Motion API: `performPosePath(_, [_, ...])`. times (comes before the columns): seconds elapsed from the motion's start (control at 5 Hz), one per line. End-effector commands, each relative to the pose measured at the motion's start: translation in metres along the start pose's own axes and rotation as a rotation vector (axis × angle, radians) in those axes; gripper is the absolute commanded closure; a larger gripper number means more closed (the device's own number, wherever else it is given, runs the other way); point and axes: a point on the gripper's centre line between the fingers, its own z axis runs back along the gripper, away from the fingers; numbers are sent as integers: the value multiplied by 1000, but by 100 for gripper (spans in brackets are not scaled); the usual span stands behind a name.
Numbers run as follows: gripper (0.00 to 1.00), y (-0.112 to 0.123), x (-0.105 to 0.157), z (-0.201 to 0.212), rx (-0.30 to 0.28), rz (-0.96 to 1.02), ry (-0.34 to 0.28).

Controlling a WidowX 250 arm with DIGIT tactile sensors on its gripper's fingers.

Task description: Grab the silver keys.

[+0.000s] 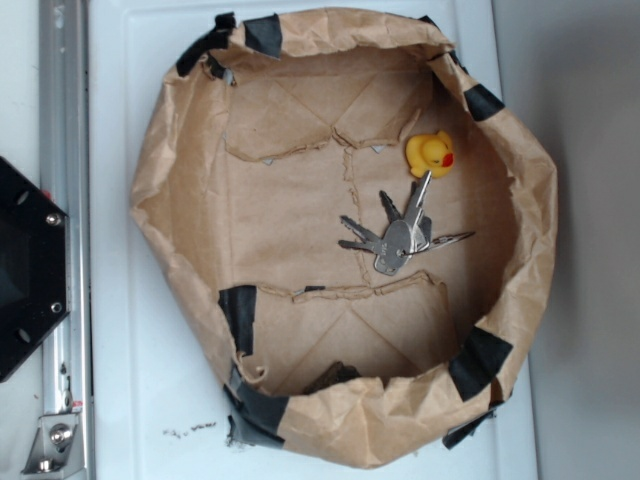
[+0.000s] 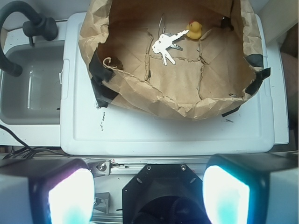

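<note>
The bunch of grey-silver metal keys lay flat on the floor of the crumpled brown paper basin, fanned out from one ring. One long key's tip reached the small yellow rubber duck just beside them.

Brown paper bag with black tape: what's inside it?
Inside the brown paper bag lie the bunch of silver keys and a small yellow rubber duck. A dark object near the wall is partly hidden.

A black angular base with silver screws sits at the exterior view's left edge. In the wrist view, two grey fingers with glowing cyan-white pads fill the bottom corners.
</note>
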Motion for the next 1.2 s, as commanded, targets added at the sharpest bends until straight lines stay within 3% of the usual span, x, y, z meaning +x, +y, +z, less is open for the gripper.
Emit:
performPosePath(0.0, [0, 0, 0, 0, 0, 0, 0])
performPosePath(0.2, [0, 6, 32, -37, 8, -41, -11])
performPosePath(0.8, [0, 6, 32, -37, 8, -41, -11])
performPosePath(1.0, [0, 11, 80, -57, -6, 5, -74])
